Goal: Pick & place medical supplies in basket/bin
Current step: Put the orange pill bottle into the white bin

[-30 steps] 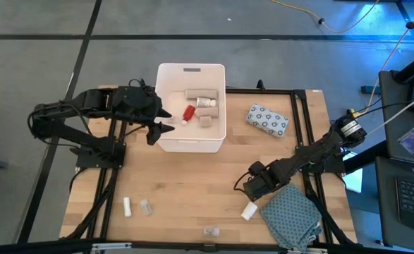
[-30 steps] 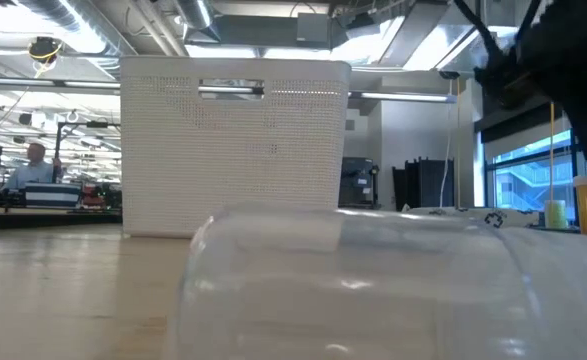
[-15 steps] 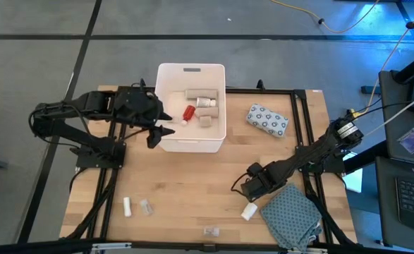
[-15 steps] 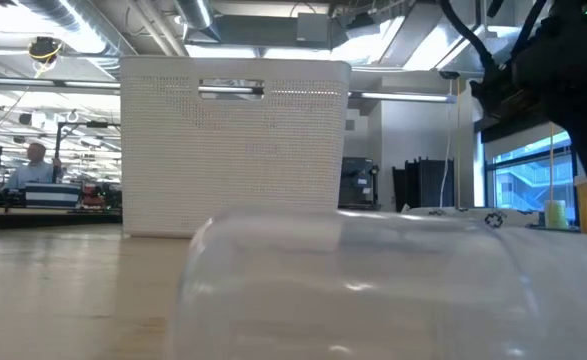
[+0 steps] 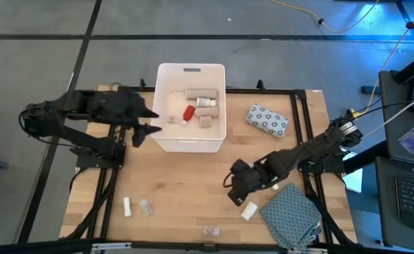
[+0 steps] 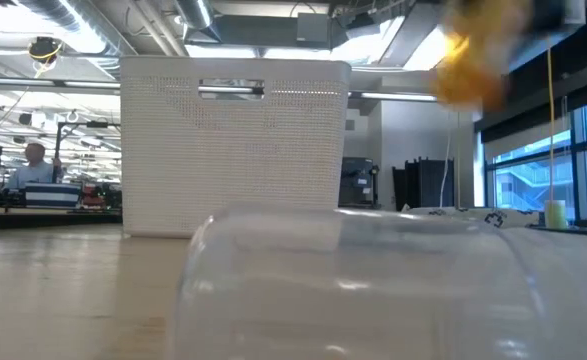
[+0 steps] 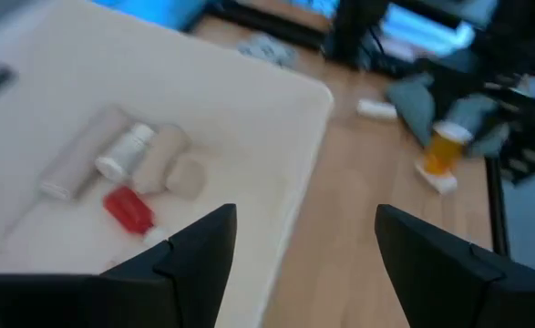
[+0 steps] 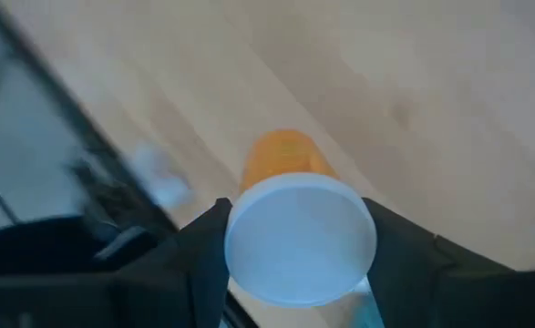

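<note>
Above the table's right half, the right gripper (image 8: 290, 273) has lifted, clamping an orange pill bottle (image 8: 290, 214), bin-bound; left gripper (image 7: 294, 246) fingers stay spread.

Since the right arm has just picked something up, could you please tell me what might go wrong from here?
1. The right gripper holds the orange bottle near its white cap, body hanging free; a fast swing might loosen it.
2. The left gripper, open, hovers at the white bin near its left wall; the arms could crowd each other at the drop.
3. A small white item lies beside the patterned cloth just below the right arm, which could nudge it.
</note>
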Robot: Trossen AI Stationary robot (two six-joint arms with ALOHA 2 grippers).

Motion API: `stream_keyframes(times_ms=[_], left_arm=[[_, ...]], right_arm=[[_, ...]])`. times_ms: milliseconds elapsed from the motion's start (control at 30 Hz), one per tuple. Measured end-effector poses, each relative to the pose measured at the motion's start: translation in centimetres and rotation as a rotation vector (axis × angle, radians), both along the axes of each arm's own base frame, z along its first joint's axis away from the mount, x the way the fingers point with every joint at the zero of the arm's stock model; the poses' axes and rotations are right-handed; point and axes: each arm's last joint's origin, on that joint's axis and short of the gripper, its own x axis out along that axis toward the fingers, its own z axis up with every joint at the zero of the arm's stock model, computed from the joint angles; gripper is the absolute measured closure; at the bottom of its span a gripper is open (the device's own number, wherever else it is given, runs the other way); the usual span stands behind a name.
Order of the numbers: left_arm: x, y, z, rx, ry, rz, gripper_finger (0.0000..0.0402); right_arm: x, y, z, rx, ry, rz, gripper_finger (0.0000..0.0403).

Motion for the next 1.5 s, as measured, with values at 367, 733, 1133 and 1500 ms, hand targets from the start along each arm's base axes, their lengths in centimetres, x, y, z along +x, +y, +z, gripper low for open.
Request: stream_keyframes(times_ms=[367,733,1133,1500], left_arm=[[-5.5,0.3,1.7,0.029,-0.175,0.104,0.0148],[-6.9,0.5,1.9,0.058,-0.201,0.160,0.0147],[-6.6,0.5,1.7,0.061,-0.180,0.159,0.0146],[-6.7,0.5,1.6,0.093,-0.160,0.159,0.0147]], right_arm=[[3.8,-4.7,12.6,-0.285,-0.610,0.100,0.0190],[8.2,-17.0,14.4,-0.575,-0.848,-0.003,0.0197],[15.8,-29.0,1.5,-0.436,-0.695,-0.067,0.0198],[16.9,-34.1,-7.2,-0.372,-0.519,-0.147,0.0191]])
